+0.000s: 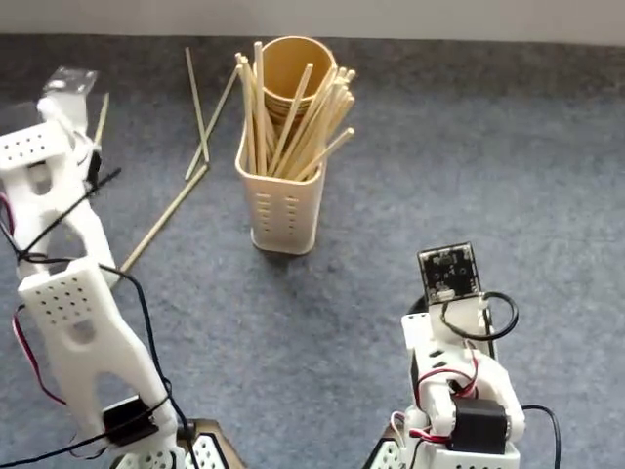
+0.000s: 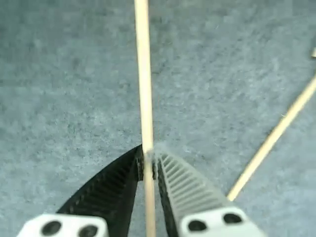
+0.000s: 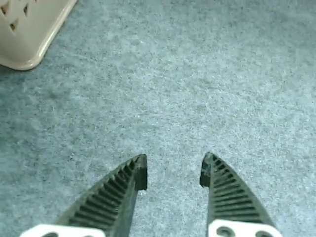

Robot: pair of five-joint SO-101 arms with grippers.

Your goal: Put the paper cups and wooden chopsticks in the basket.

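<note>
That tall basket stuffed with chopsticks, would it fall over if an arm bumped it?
Probably tippy: the basket is tall and narrow, and the chopsticks and paper cups rise above its rim, so weight sits high. It looks like perforated plastic, likely light, so a push near the top might topple it. The fuzzy cover may keep its base from sliding.

Soft, even light throughout, with a faint shadow beside the basket [image 1: 281, 210].
</note>
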